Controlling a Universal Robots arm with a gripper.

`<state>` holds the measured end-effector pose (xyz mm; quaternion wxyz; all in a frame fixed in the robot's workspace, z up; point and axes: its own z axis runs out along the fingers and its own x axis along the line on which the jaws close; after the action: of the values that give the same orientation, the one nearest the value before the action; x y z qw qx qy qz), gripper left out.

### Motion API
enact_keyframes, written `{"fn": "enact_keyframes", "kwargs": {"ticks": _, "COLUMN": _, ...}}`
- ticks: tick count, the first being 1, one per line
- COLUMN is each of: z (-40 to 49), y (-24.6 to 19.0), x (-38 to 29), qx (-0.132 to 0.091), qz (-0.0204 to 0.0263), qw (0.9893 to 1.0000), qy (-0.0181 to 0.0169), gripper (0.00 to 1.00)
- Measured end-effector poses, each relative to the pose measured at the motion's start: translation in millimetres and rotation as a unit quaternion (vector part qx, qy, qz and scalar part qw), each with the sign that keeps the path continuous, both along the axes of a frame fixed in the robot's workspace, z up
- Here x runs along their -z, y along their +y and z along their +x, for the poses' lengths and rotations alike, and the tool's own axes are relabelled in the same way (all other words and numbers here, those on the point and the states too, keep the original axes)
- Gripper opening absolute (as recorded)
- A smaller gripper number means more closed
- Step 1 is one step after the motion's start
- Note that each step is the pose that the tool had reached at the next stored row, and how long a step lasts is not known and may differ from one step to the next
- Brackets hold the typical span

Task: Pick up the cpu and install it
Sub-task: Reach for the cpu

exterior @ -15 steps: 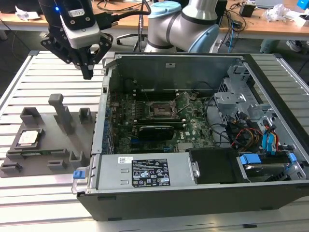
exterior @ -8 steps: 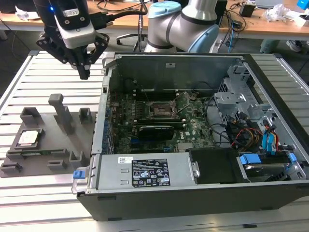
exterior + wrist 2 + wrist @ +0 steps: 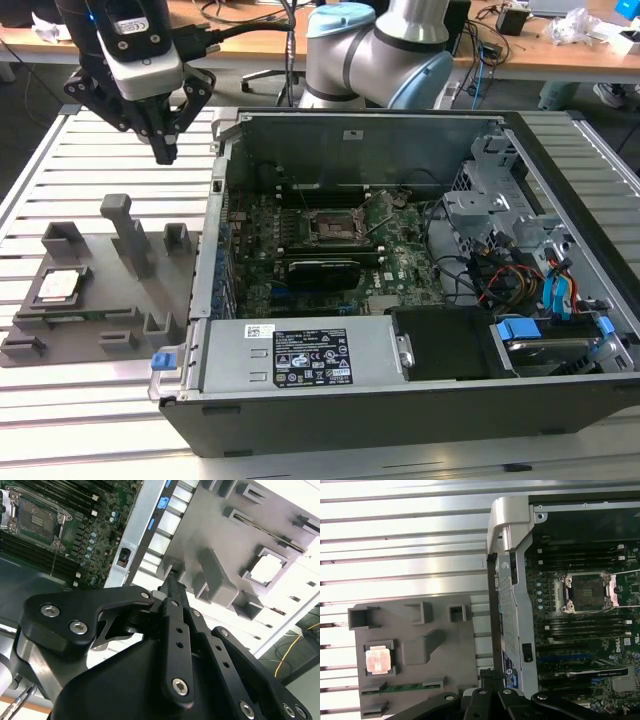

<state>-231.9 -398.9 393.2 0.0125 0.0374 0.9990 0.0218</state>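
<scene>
Cpu (image 3: 58,287) flat in tray (image 3: 105,295) pocket, metal top up, sq; hand (image 3: 165,152) closed, empty, well apart.

Black gripper (image 3: 165,150) hangs over the slatted aluminium desk (image 3: 90,170), jaws pressed together at the tip. It is beyond the far edge of the grey plastic tray with upright blocks (image 3: 95,305), near the far corner of the open black computer case (image 3: 400,410), touching neither. Small square silver-topped cpu (image 3: 58,287) lies flat in a recess of the tray, toward the exterior view's left, well apart from the gripper. In the case: green motherboard (image 3: 300,265), with the black square socket frame (image 3: 335,228) near its middle.
</scene>
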Motion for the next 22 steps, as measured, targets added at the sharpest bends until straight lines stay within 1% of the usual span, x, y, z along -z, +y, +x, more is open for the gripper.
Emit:
{"fn": "enact_keyframes", "kwargs": {"ticks": 11, "z": -11.5, "y": 0.0, "x": 0.0, "qx": 0.000, "qz": 0.0000, "qw": 1.0000, "qy": 0.0000, "gripper": 0.11}}
{"fn": "enact_keyframes", "kwargs": {"ticks": 13, "z": -15.1, "y": 0.0, "x": 0.0, "qx": 0.000, "qz": 0.0000, "qw": 1.0000, "qy": 0.0000, "gripper": 0.11}}
{"fn": "enact_keyframes", "kwargs": {"ticks": 22, "z": -22.2, "y": 0.0, "x": 0.0, "qx": 0.000, "qz": -0.0001, "qw": 1.0000, "qy": 0.0000, "gripper": 0.11}}
